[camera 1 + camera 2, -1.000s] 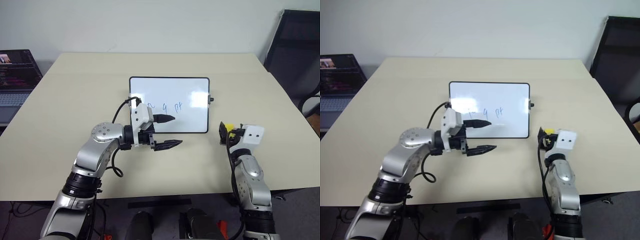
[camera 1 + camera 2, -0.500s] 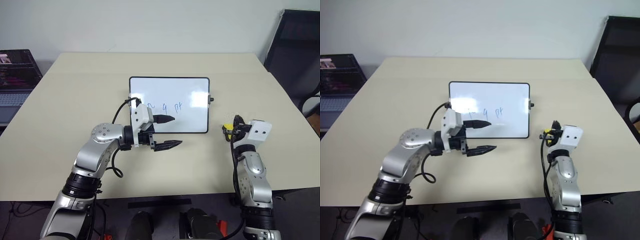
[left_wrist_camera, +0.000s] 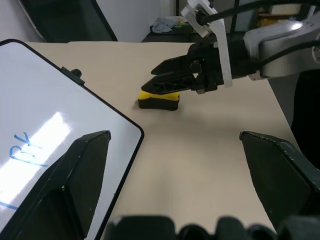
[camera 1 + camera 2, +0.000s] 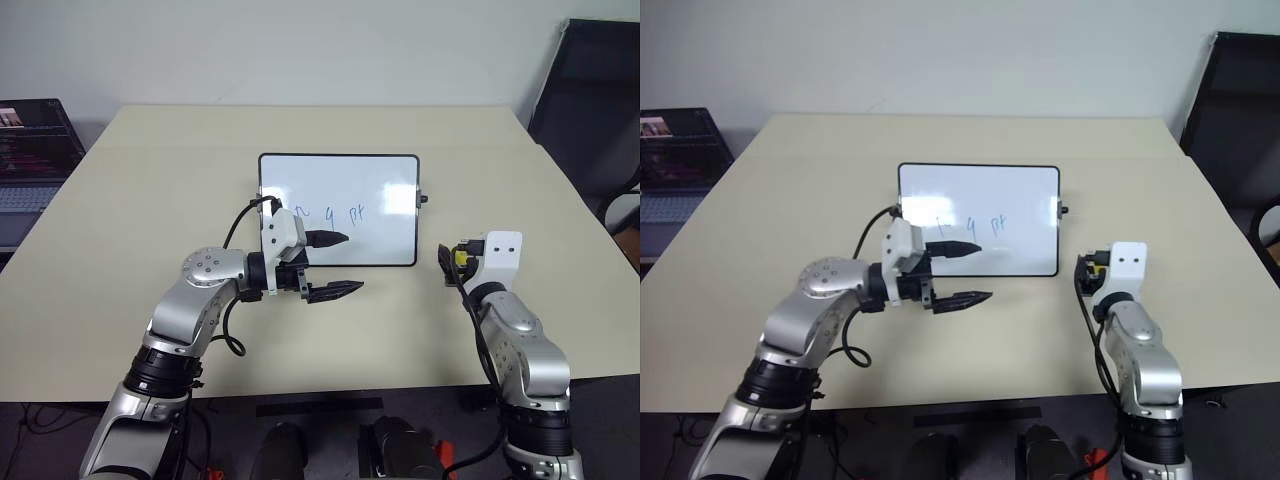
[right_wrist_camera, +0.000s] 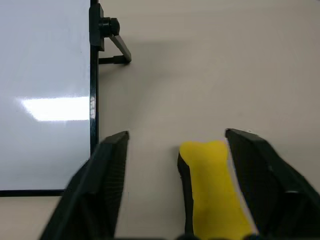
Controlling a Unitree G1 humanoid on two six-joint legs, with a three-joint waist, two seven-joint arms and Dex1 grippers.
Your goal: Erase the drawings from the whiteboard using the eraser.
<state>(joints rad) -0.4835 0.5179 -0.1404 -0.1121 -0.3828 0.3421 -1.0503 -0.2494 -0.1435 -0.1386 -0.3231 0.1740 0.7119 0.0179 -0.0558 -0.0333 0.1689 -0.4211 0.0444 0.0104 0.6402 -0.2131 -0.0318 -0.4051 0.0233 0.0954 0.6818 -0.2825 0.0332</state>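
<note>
Where the beige matte tabletop (image 4: 150, 200) meets its centre, a glossy white rectangular whiteboard with a thin black frame (image 4: 385, 180) stands propped at a slant, a small black knob (image 4: 423, 198) on its right short side. Contents of board: the drawings, three small thin blue marker scribbles in a row (image 4: 330, 213), near the board's middle.

Item: small oblong eraser, yellow above and black beneath (image 5: 212, 197), lying on the tabletop just right of the board's near right corner, apart from the frame.

Right gripper (image 5: 175, 200): two black fingers spread wide, one on each side of the eraser. The eraser sits close against one finger; a gap remains at the other. From the left wrist view the fingertips sit just over the eraser's top; whether they touch it cannot be told.

Left gripper (image 4: 338, 264): jaws wide open, empty, pointing right across the board's near left part, one finger over the white surface, the other over the table before the frame.

Periphery: dark laptop (image 4: 30, 150) at far left; black chair (image 4: 600, 90) at far right.
</note>
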